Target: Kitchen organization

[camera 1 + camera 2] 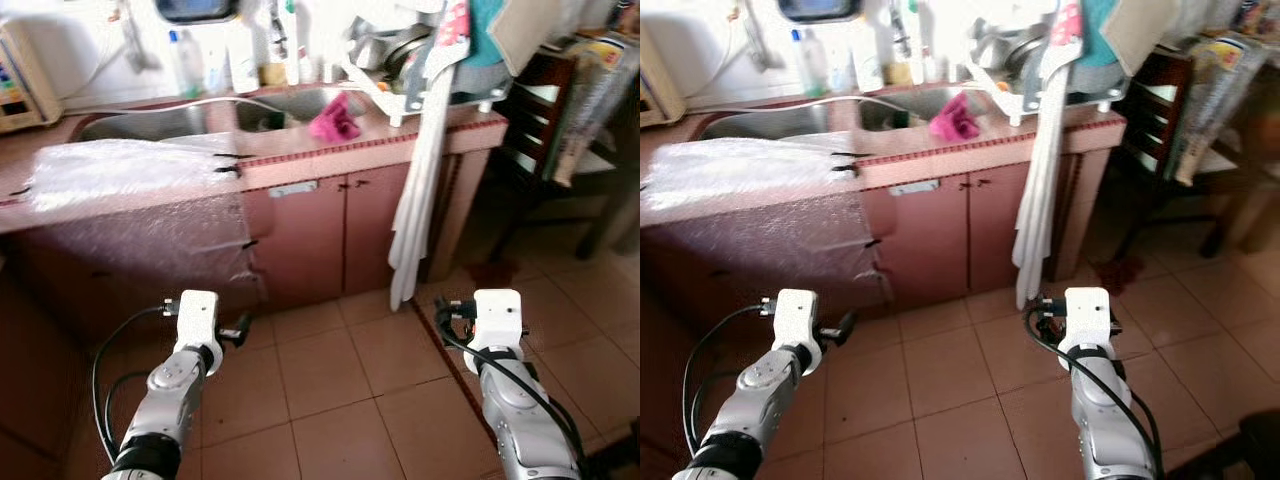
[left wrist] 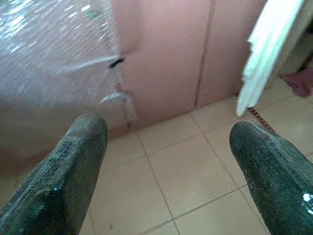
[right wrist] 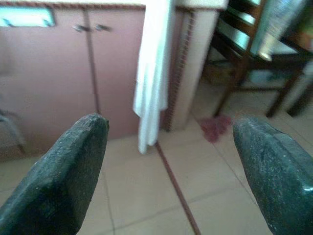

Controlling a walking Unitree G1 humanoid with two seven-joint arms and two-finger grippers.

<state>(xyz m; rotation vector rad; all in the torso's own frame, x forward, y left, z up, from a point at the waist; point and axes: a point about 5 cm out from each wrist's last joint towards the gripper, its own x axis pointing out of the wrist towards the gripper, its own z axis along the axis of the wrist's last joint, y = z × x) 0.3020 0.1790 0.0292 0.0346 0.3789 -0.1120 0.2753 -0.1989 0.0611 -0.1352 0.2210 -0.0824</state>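
Left eye view, pink cloth [image 1: 335,118] crumpled on counter edge by sink [image 1: 160,122], left claw [image 2: 166,171] and right claw [image 3: 171,171] spread wide, empty

Open tiled floor [image 1: 340,390] ahead; cabinet doors [image 1: 340,235] and hanging towel [image 1: 415,210] block beyond.

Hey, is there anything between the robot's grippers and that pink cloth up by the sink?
Nothing solid. The pink cloth lies on the counter rim beside the sink. The left gripper and right gripper hang open, low before the cabinet doors, with open air above. A white towel hangs nearby.
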